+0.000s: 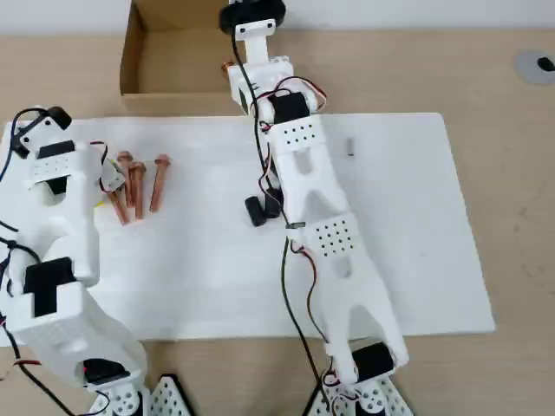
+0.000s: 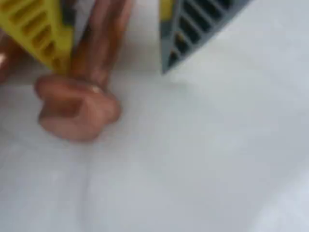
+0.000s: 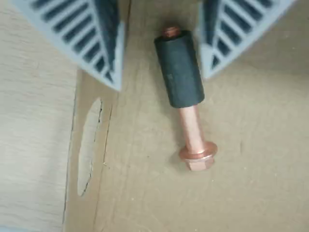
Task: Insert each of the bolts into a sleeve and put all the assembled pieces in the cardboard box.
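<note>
Several copper bolts (image 1: 143,184) lie bunched on the left part of the white mat (image 1: 408,260) in the high view, heads toward the far side. The left gripper (image 1: 111,178) sits at the left edge of that bunch, just beside the bolts; from up here I cannot tell how far apart its fingers stand. Two black sleeves (image 1: 257,211) lie near the mat's middle, just left of the right arm (image 1: 299,152). That arm stretches from the near edge across the mat to the cardboard box (image 1: 130,61) at the far side of the wooden table (image 1: 503,173). A small dark piece (image 1: 351,147) lies alone on the mat, right of that arm.

From the left wrist, the left gripper (image 2: 112,67) is open and low over the mat (image 2: 217,145), with one bolt (image 2: 79,106) between its fingers. The shank lies against the yellow finger (image 2: 34,29), while a gap separates it from the grey finger (image 2: 193,29); it grips nothing.

From the right wrist, the right gripper (image 3: 160,77) hangs open over the floor of the cardboard box (image 3: 251,159). An assembled piece (image 3: 179,77) — a bolt pushed through a black sleeve — lies flat on the cardboard between the fingers, with space on both sides, not held. Its copper tip shows at one sleeve end, and the hex head and part of the shank at the other.
</note>
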Motion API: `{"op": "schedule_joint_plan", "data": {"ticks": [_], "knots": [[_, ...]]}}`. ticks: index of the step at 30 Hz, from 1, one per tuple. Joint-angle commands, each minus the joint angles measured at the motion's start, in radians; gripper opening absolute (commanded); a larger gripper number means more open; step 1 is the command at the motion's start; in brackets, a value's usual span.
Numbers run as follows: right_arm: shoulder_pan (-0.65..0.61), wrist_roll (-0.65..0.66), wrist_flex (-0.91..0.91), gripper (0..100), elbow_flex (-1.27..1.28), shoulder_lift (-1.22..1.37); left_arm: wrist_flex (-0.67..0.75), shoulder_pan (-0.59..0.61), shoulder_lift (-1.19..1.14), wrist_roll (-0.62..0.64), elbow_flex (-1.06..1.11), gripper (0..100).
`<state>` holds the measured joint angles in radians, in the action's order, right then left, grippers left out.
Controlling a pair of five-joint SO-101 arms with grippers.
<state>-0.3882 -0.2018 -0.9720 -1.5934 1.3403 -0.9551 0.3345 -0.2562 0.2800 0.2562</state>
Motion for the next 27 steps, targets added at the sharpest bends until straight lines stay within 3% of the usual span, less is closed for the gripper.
{"op": "schedule_joint_plan", "data": {"ticks": [1,4,8,14,20,27], "knots": [[0.012,0.008,-0.005,14.0,-0.047,-0.018,0.003,-0.011,-0.045,0.006,-0.057,14],[0.012,0.008,-0.005,13.9,-0.047,-0.018,-0.021,-0.015,-0.048,0.003,-0.077,12],[0.012,0.008,-0.005,13.9,-0.048,-0.018,-0.021,-0.009,-0.045,0.003,-0.078,0],[0.013,0.011,-0.008,13.9,-0.058,-0.027,-0.091,0.002,-0.002,0.002,-0.118,1],[-0.001,0.008,-0.172,13.9,-0.074,-0.166,-0.288,-0.006,0.248,-0.048,-0.261,1],[-0.005,0.012,-0.381,13.9,-0.073,-0.412,-0.428,-0.068,0.605,-0.126,-0.256,1]]}}
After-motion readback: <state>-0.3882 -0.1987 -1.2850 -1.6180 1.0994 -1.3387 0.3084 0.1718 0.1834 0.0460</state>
